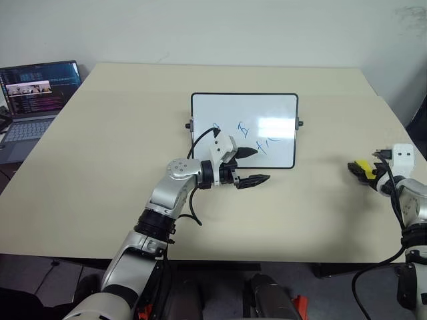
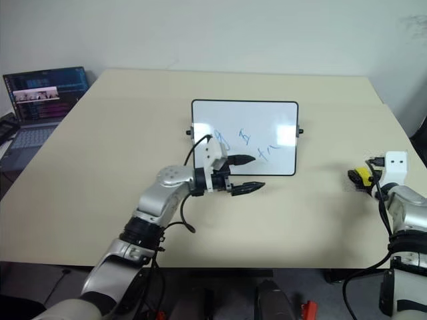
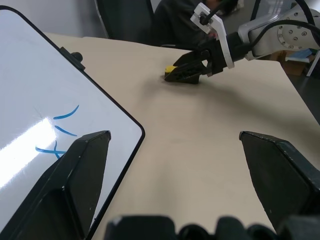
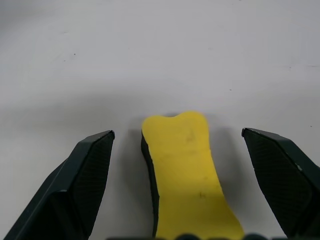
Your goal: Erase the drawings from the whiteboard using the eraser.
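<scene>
So far nothing is wiped: the drawings still sit in blue on the whiteboard, mid-table. Your right gripper stands wide around the eraser (lying on the table, not yet pinched), well right of the board. Your left gripper hovers wide and empty at the board's near edge, so grasping, carrying and erasing all remain.

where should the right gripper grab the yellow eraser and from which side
Grip the eraser across its narrow waist, pads on its two long sides. It lies flat on the table with its yellow face up, pinched in at the middle, already between the open fingers of the right gripper. Coming in low along its length, as now, looks best.
</scene>
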You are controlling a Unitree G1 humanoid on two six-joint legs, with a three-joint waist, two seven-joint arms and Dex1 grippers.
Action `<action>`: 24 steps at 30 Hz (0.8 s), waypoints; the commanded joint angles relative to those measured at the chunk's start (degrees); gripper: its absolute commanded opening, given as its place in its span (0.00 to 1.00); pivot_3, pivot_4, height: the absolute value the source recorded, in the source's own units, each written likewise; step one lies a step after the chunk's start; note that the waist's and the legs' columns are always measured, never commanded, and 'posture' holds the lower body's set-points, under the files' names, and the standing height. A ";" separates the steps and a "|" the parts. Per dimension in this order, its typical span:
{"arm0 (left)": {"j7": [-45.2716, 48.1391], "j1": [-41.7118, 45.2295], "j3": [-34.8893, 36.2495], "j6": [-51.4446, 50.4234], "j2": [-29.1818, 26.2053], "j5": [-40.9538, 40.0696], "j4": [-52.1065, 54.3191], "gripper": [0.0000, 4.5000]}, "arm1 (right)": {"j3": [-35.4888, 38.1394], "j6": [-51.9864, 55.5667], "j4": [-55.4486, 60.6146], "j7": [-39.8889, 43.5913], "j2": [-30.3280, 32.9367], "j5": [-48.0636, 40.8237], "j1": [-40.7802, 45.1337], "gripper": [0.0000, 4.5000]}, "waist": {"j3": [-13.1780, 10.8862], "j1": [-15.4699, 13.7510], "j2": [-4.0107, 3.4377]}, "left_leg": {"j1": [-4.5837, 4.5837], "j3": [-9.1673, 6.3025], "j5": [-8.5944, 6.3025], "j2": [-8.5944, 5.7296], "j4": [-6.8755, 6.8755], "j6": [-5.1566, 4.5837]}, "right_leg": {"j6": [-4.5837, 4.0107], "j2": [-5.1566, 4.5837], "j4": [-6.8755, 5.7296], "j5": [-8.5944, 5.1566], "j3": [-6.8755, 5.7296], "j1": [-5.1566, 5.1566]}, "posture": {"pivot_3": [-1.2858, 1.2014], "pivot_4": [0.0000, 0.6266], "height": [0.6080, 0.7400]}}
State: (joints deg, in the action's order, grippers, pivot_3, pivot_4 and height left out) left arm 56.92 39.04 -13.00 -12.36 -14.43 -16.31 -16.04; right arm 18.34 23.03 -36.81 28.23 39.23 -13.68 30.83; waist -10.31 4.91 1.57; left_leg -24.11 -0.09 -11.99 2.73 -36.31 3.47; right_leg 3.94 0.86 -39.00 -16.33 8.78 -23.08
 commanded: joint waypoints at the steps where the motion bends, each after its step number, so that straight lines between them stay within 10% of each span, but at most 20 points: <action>1: 0.16 1.35 1.42 0.65 -0.26 0.00 1.24 1.00 | 1.27 -0.61 -0.23 -0.40 0.43 -0.67 0.73 0.96 | 0.00 0.00 0.00 | 0.00 0.00 0.00 0.00 0.00 0.00 | 0.00 0.00 0.00 0.00 0.00 0.00 | 0.52 0.24 1.00; 24: -0.29 1.43 1.50 0.42 -0.51 -0.13 1.49 1.00 | -0.17 -1.73 -1.97 2.03 2.48 -0.02 1.91 0.96 | 0.00 0.02 0.00 | 0.00 0.00 0.00 0.00 0.00 0.00 | 0.00 0.00 0.00 0.00 0.00 0.00 | 0.52 0.24 1.00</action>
State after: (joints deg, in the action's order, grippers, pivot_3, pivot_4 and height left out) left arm 56.86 39.14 -13.00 -12.36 -15.11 -16.31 -16.04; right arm 17.88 22.56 -39.67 29.86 40.11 -13.93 31.38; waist -10.31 4.93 1.57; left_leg -24.11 -0.08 -11.98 2.73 -36.31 3.47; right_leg 3.94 0.86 -39.00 -16.33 8.78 -23.07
